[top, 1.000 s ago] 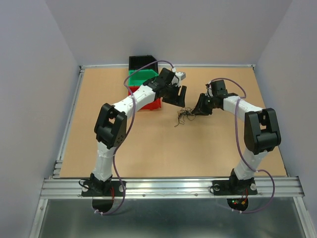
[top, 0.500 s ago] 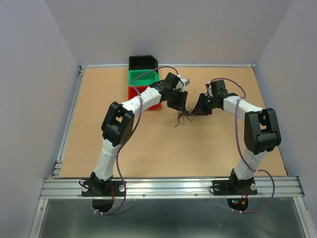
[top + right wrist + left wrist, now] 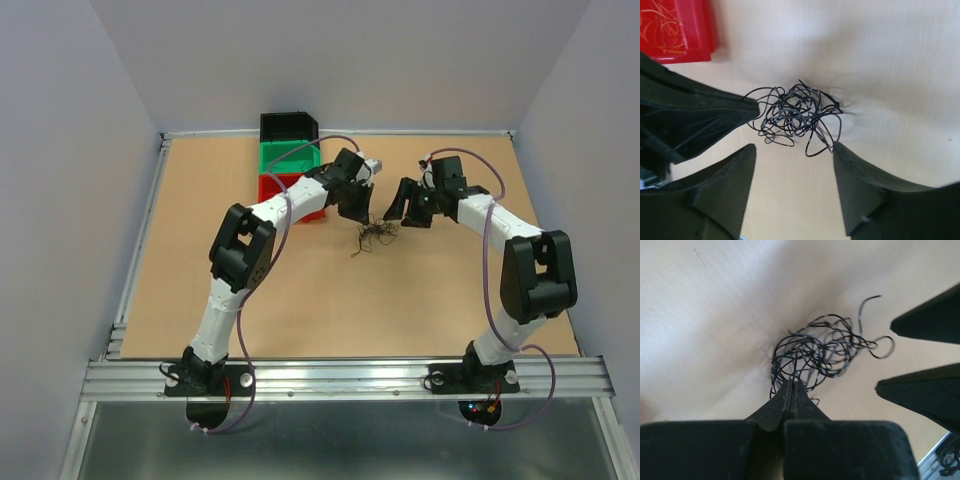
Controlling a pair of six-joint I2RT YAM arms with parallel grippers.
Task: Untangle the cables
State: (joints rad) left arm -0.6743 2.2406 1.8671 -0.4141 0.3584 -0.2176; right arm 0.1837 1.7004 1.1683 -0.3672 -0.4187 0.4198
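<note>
Left jaws now pinched on cables | right jaws parted wider

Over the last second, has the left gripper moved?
Yes. In the top view the left gripper shifted away from the red bin, toward the cables, and its fingers closed on them.

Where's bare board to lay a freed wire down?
Bare: the brown tabletop between the silver near rail and the wispy black wire clump, and left of the red plastic bin. Crowded: around the clump, where the left gripper and right gripper meet.
</note>
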